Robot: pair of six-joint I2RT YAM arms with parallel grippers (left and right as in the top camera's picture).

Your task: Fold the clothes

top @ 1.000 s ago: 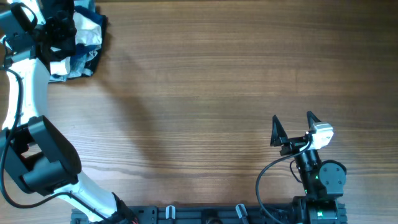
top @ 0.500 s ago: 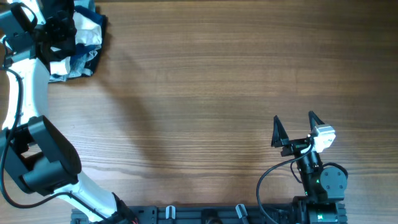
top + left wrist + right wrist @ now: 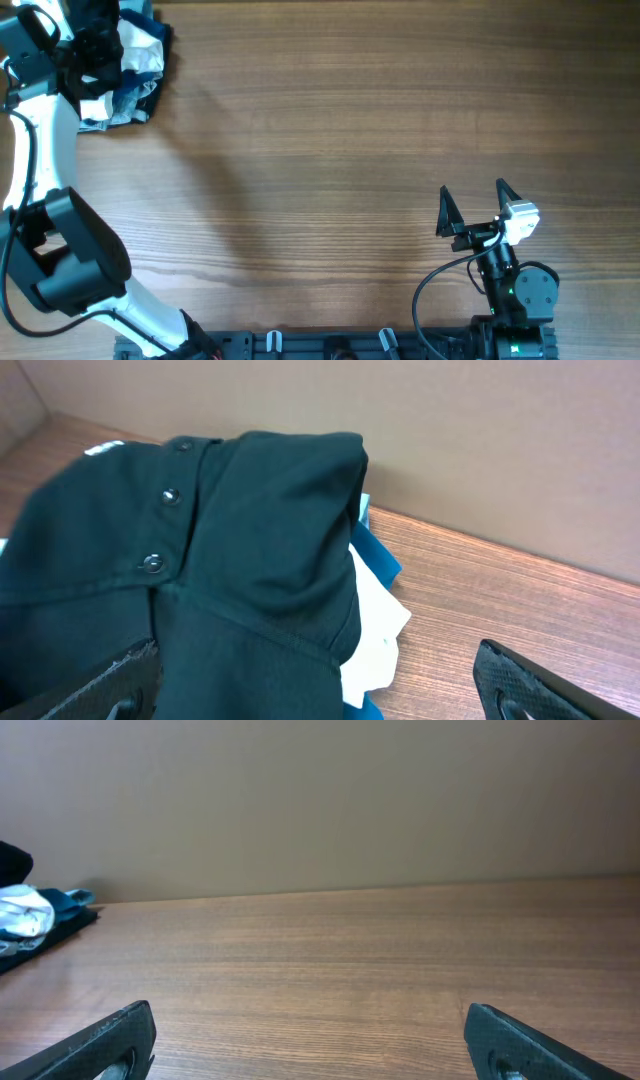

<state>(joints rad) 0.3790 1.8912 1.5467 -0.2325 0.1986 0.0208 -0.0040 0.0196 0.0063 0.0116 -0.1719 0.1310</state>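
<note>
One black shirt (image 3: 260,530) lies bunched on top of a small heap of clothes (image 3: 135,80) in the far left corner of the table (image 3: 330,130). In the left wrist view its fabric is rumpled into a soft hump, with three dark snap studs (image 3: 163,495) in a row along one seam. A white garment (image 3: 378,630) and a blue garment (image 3: 378,555) stick out from under its right edge, next to the plain wall (image 3: 450,440).

The left gripper (image 3: 315,655) hangs right above the shirt with its jaws spread wide and nothing between them. Its left finger is above the dark cloth, though the edge of the view cuts it off.

From overhead the left arm covers most of the heap, so the shirt itself can hardly be made out there.

The right gripper (image 3: 472,203) is well apart from the heap, at the near right of the table. Its jaws are likewise parted and it holds nothing, with bare wood beneath it.
</note>
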